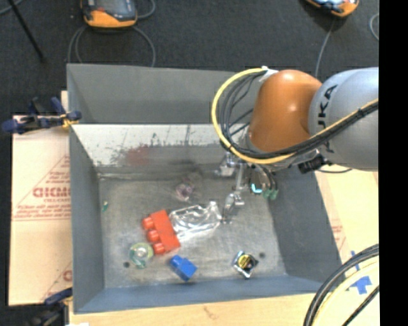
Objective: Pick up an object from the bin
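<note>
Pick not complete: gripper (229,211) low beside the clear plastic wrapper (191,220) mid-bin, grip state cannot be told.

The bin (83,191) is dull, scratched grey metal. The red brick (160,233) looks smooth plastic; just right of it, a crinkled clear wrapper (194,219) shines.

The backdrop is basically tan cardboard and a dark floor (191,32), which looks like speckled charcoal carpet. Two orange-and-grey gadgets sit at the top edge, both cut off by it: the left gadget (109,13) and the right gadget (333,5). Thin grey cables (150,43) loop from them across the carpet. A skinny black rod (25,30) slants through the top-left corner. The light looks flat and even.
</note>
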Robot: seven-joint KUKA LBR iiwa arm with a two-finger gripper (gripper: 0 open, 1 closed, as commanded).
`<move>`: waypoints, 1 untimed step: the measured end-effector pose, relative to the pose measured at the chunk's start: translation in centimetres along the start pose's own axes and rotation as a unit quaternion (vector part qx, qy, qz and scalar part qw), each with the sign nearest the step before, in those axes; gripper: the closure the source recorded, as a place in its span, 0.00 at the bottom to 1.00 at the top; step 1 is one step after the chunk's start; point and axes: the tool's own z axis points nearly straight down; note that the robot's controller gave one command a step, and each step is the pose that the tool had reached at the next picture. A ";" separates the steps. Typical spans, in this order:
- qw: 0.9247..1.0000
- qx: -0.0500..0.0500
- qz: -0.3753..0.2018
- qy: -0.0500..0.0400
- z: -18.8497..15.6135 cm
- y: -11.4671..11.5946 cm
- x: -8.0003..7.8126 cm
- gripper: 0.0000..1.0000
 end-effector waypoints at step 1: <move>0.997 -0.001 0.072 -0.003 5.7 2.8 -1.5 0.00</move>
